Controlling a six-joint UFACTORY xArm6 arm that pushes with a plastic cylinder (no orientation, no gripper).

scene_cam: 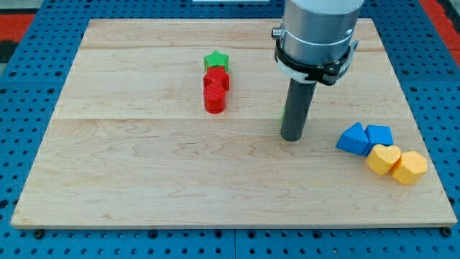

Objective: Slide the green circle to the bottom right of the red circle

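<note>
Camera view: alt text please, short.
My tip rests mid-board on the wooden table, a green sliver, likely the green circle, peeking behind the rod. Left: green star above two red blocks. Right: two blue, two yellow blocks.

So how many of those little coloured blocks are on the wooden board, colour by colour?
Green: 2, a green star and a green sliver showing just behind the rod, with my tip right below it.
Red: 2, a red block and a red circle.
Blue: 2, a blue block and another blue block.
Yellow: 2, a yellow heart and a yellow block.
Total: 8
</note>
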